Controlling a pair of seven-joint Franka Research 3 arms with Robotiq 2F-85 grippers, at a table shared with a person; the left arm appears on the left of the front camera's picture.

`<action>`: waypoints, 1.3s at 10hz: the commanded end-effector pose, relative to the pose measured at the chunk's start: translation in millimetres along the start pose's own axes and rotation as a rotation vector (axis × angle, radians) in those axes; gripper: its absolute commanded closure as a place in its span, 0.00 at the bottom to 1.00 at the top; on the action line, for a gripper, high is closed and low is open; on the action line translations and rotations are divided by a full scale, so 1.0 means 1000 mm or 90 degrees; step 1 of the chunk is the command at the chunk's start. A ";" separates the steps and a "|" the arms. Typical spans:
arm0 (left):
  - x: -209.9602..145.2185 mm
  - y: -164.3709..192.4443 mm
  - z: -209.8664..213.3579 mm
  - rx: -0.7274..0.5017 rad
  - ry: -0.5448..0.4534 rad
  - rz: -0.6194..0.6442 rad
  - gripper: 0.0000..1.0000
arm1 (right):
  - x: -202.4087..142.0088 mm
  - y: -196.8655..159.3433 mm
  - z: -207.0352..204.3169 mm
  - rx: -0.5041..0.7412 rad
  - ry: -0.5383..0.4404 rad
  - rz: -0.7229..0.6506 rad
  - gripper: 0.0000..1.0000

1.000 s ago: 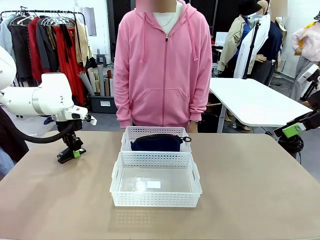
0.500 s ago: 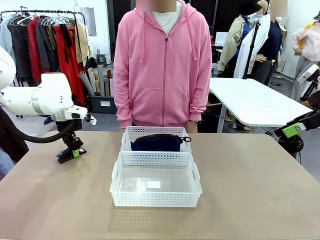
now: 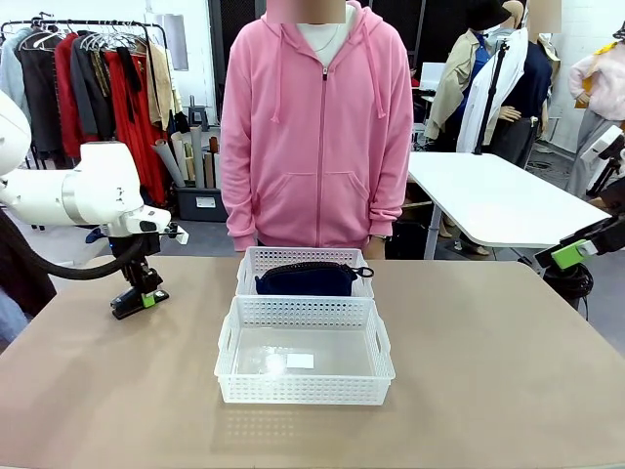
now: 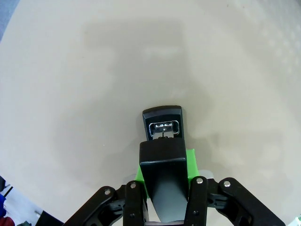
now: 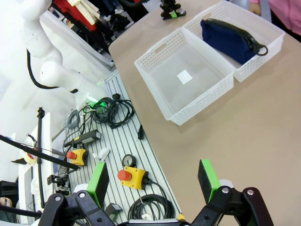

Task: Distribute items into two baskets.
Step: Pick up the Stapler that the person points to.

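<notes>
Black stapler (image 4: 162, 123): I have it pinched in my left hand, low over the tan table (image 3: 488, 371). I cannot tell whether it touches the top. In the front view it sits at nine o'clock from the two baskets, well apart from them.
Left gripper (image 4: 164, 165): my fingers are pressed onto the stapler's body, with a green pad on either side. In my wrist view, the stapler's front end and its metal slot stick out toward twelve o'clock.
Right gripper (image 5: 153, 181): my fingers are spread wide with nothing between them. This hand hangs off the table's three o'clock side in the front view. In its own view it is over a ribbed grey rack (image 5: 127, 155) of cables and red-button boxes.
Navy pouch (image 3: 305, 280): it lies in the smaller basket with its zipper up and fills most of the basket's width.
Smaller basket (image 3: 256, 256): white lattice, at twelve o'clock of the larger one and touching it side to side. It sits just in front of the person.
Larger basket (image 3: 303, 389): white lattice, mid-table, with a small white label on its floor.
Person (image 3: 317, 147): in a pink zip hoodie, standing at twelve o'clock at the table's far edge.
</notes>
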State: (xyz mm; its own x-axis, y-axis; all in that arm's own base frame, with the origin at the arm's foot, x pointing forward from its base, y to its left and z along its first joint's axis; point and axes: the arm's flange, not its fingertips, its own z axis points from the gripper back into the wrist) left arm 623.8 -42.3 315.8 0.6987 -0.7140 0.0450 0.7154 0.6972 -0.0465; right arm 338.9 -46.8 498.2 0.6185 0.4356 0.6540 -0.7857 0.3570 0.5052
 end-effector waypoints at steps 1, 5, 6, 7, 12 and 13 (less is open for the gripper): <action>-0.007 0.000 0.016 0.039 -0.011 -0.006 1.00 | 0.000 0.001 0.000 0.000 0.003 -0.002 0.00; -0.051 -0.019 0.103 0.072 -0.072 -0.063 1.00 | 0.000 0.001 0.000 0.000 0.003 -0.002 0.00; -0.065 -0.032 0.126 0.090 -0.079 -0.076 1.00 | 0.000 0.001 0.000 0.000 0.003 -0.002 0.00; -0.079 -0.048 0.146 0.112 -0.092 -0.101 1.00 | 0.000 0.001 0.000 0.000 0.003 -0.002 0.00; -0.106 -0.098 0.205 0.144 -0.123 -0.272 1.00 | 0.000 0.001 0.000 0.000 0.003 -0.002 0.00; -0.105 -0.100 0.210 0.141 -0.122 -0.283 1.00 | 0.000 0.001 0.000 0.000 0.003 -0.002 0.00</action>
State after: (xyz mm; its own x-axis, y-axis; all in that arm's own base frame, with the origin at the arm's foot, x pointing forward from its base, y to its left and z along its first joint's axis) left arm 479.1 -31.9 524.8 0.3378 -0.9246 0.1759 0.8939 0.3737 0.2475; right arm 339.0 -46.8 497.9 0.6192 0.4355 0.6534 -0.7851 0.3571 0.5060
